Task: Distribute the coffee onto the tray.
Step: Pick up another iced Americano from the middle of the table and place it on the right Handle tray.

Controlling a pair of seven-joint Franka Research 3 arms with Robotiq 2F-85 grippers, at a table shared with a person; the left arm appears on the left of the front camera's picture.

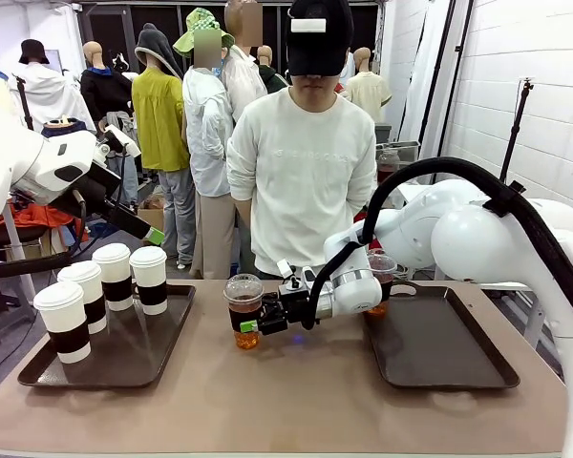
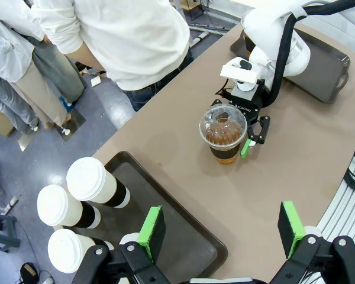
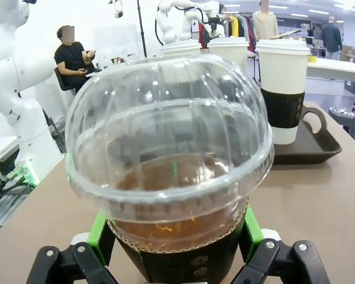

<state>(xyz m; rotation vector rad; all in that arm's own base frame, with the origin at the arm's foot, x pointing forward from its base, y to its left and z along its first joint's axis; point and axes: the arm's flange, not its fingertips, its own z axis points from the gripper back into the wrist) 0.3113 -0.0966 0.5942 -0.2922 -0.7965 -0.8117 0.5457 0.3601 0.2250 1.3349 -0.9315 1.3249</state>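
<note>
A: Status entry. Four lidded paper cups [image 1: 105,291] stand on the left tray [image 1: 38,372], grouped toward its far-left corner. The right tray [image 1: 439,372] has its near part bare.

B: And the iced coffees?

A: One dome-lidded iced coffee [image 1: 244,310] stands on the bare bench [image 1: 296,410], between the two trays and on neither. A second iced coffee [image 1: 383,277] shows behind the right arm, at the far-left edge of the right tray; whether it is on the tray or just beside it I cannot tell from here.

B: Right end effector?

A: The right end effector [image 1: 251,320] has its green pads on either side of the centre cup, at the dark sleeve. In its wrist view the cup [image 3: 171,177] sits between the fingers [image 3: 99,236], jaws spread wide. The pads look close to the sleeve, but I would not call it a grip; the cup rests on the bench.

B: Left?

A: The left end effector [image 2: 222,228] hangs above the left tray's inner edge, jaws wide apart, nothing between them.

B: Progress estimate?

A: Judgement only: paper cups appear placed, all on one tray. The centre iced coffee is left to move, likely to the right tray. The next step calls for closing on the sleeve, not the flexible dome.
</note>
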